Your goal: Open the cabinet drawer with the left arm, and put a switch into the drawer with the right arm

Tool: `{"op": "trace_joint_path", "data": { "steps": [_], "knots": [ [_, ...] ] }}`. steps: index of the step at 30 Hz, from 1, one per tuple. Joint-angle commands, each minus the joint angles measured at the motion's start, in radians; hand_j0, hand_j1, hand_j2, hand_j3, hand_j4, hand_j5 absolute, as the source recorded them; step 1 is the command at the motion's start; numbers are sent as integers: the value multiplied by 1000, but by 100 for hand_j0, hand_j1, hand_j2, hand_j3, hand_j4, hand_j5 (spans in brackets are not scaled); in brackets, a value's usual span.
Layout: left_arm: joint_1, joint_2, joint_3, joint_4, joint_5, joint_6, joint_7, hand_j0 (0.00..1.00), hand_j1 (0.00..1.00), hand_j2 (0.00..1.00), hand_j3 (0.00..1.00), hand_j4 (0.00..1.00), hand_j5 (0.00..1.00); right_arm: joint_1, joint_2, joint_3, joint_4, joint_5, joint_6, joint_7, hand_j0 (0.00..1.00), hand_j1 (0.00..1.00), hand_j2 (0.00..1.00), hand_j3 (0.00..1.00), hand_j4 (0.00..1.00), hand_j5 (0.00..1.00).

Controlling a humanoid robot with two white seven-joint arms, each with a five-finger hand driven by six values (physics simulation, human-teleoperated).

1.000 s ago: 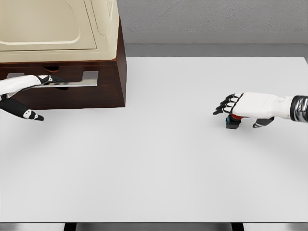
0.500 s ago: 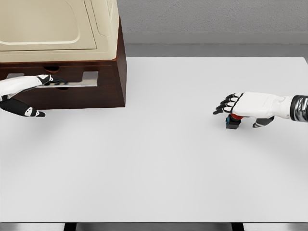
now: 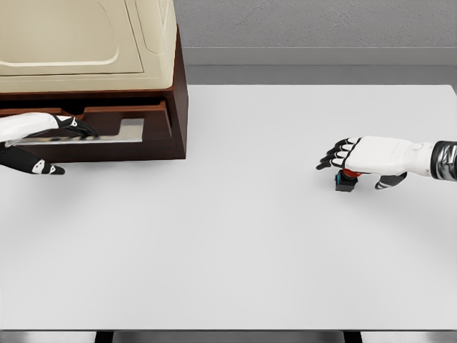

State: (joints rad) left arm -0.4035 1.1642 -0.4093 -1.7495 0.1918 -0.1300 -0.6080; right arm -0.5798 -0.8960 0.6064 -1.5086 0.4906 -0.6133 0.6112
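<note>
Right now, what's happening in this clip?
The left hand has its fingers at the silver handle of the dark wooden cabinet's drawer, which looks pulled out only slightly. Whether the fingers actually grip the handle is hard to tell. Across the white table, the right hand sits over the small switch, a black block with a red button, which rests on the table and is not yet lifted.

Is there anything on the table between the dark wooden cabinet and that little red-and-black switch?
No. In the head view, only bare white table separates the dark brown wooden cabinet from the small red-and-black switch.
</note>
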Motion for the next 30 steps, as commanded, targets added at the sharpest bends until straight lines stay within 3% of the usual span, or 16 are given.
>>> {"op": "trace_joint_path", "data": {
  "steps": [1, 11, 16, 30],
  "knots": [
    [2, -3, -10, -13, 87, -20, -3, 80, 80, 80, 80, 80, 80, 0, -1, 0, -1, -4, 2, 0, 99, 99, 99, 99, 99, 99],
    [6, 43, -14, -13, 150, -100, -3, 80, 80, 80, 80, 80, 80, 0, -1, 0, -1, -3, 2, 0, 97, 97, 97, 97, 97, 97],
    [8, 55, -17, -13, 167, -109, -3, 80, 80, 80, 80, 80, 80, 0, -1, 0, -2, 5, 2, 0, 85, 85, 85, 85, 85, 85],
    [12, 86, -23, -13, 252, -158, -3, 81, 81, 81, 81, 81, 81, 0, -1, 0, -12, 5, 2, 0, 86, 86, 86, 86, 86, 86]
  ]
}}
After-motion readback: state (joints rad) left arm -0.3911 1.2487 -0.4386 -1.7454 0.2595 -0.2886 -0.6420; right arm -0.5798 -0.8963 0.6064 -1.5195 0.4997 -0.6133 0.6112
